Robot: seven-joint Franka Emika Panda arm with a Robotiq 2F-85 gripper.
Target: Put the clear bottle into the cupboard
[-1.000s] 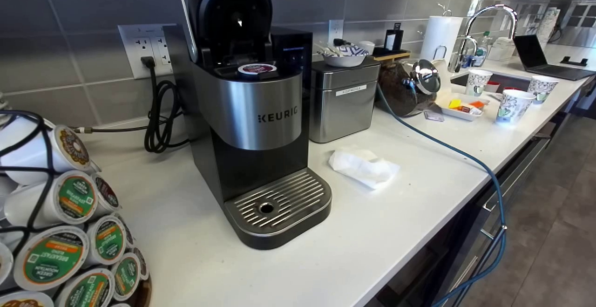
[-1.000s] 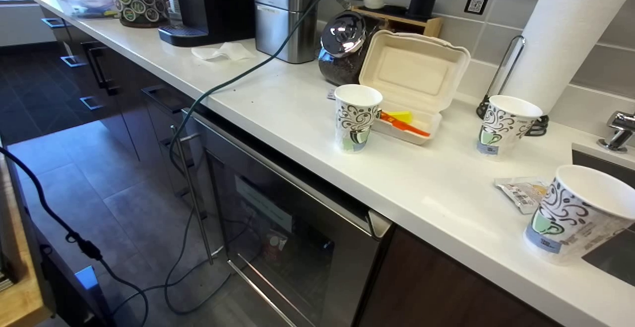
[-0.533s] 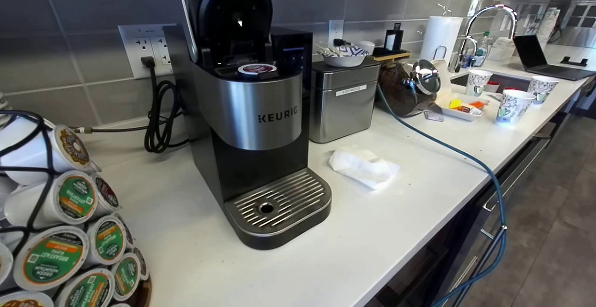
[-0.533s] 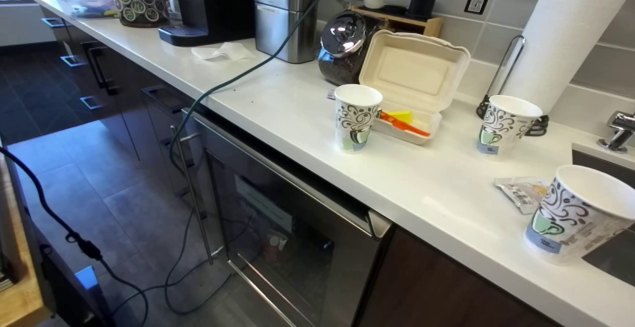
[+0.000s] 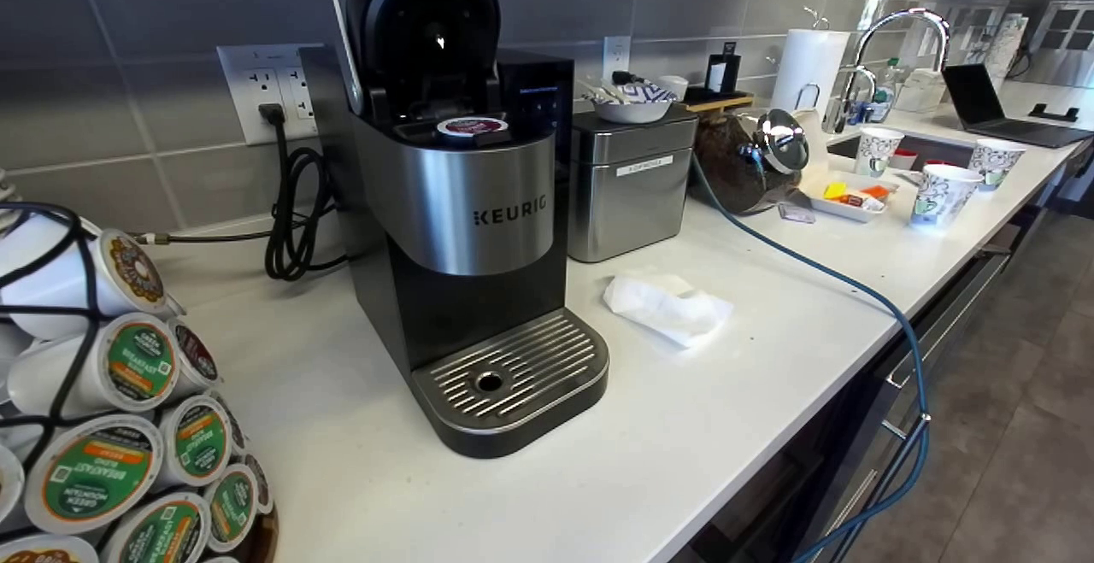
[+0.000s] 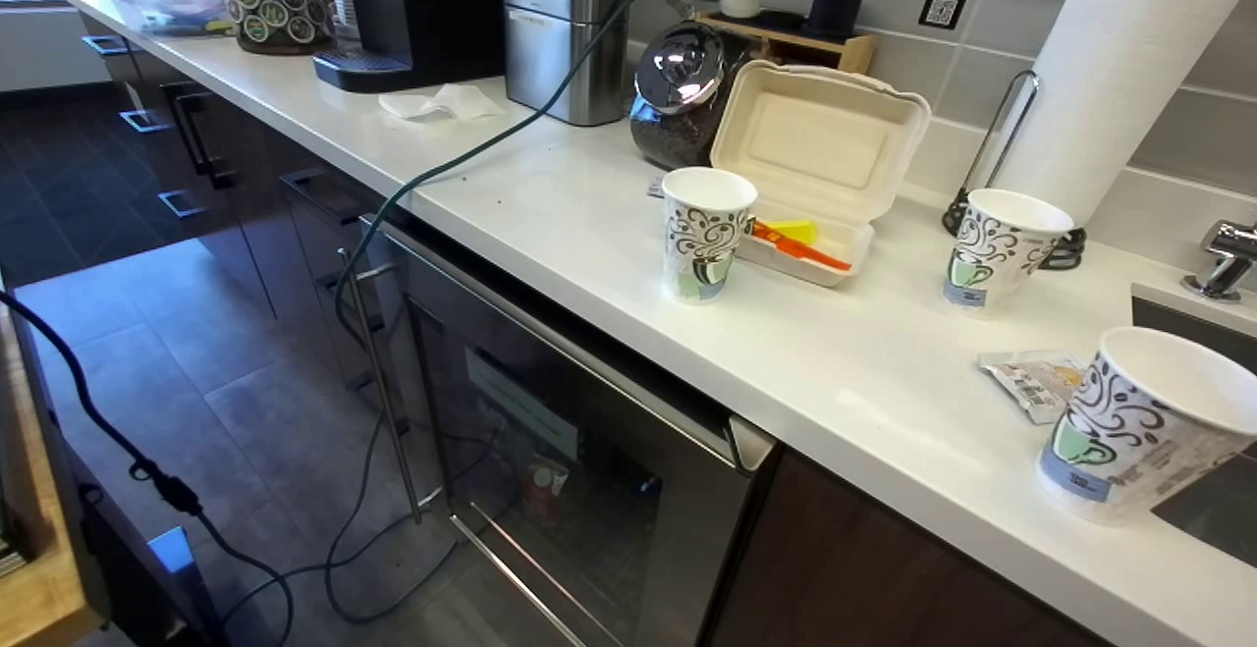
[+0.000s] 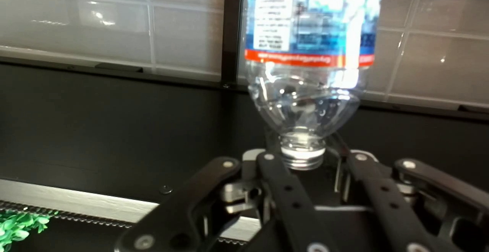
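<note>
Though contact is blurred, the gripper (image 7: 305, 140) seemingly clasps the clear bottle (image 7: 310, 59) near its neck.

Free room either side of bottle (image 7: 305, 95); dark post (image 7: 232, 26) behind. Both exterior views: cable (image 6: 537, 114) crosses counter (image 5: 701, 401).

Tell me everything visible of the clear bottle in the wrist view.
The clear bottle looks like transparent plastic, with a blue and white label banded in red, its print blurred. The shoulder tapers to a threaded neck with no cap on it. In the wrist view the neck points down the picture; the base is out of frame. The pincer appears shut on the neck. Beyond the bottle show a black surface and a tiled wall; whether it touches either can't be told.
</note>
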